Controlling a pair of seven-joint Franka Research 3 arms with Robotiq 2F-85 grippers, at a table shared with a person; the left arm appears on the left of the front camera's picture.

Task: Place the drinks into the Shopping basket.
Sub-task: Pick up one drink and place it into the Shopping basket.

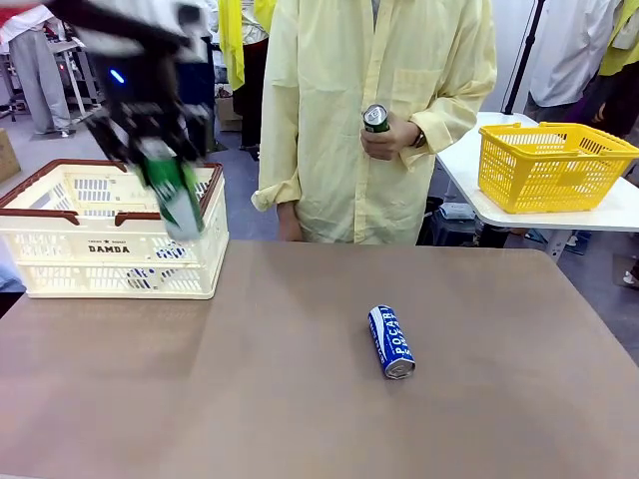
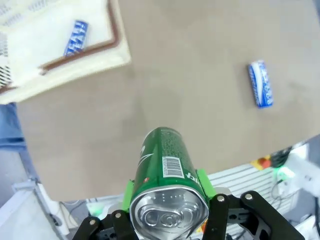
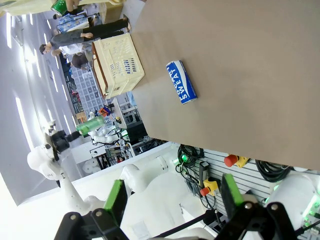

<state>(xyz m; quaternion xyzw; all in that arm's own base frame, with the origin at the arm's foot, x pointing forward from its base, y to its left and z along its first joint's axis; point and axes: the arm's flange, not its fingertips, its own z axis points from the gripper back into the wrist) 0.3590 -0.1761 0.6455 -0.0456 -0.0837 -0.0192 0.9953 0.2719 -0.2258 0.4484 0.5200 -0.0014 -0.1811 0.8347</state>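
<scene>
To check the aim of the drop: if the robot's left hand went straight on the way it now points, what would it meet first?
Probably bare table, the green can in the left hand touching first. The Shopping basket lies off to one side, though depth is unclear.

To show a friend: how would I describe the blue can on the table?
On the brown tabletop, right of centre, a slim blue metal can with white lettering lies on its side. One green can is in the left end effector, another green can in the person's hand; the other blue can is inside the cream slotted plastic basket.
</scene>
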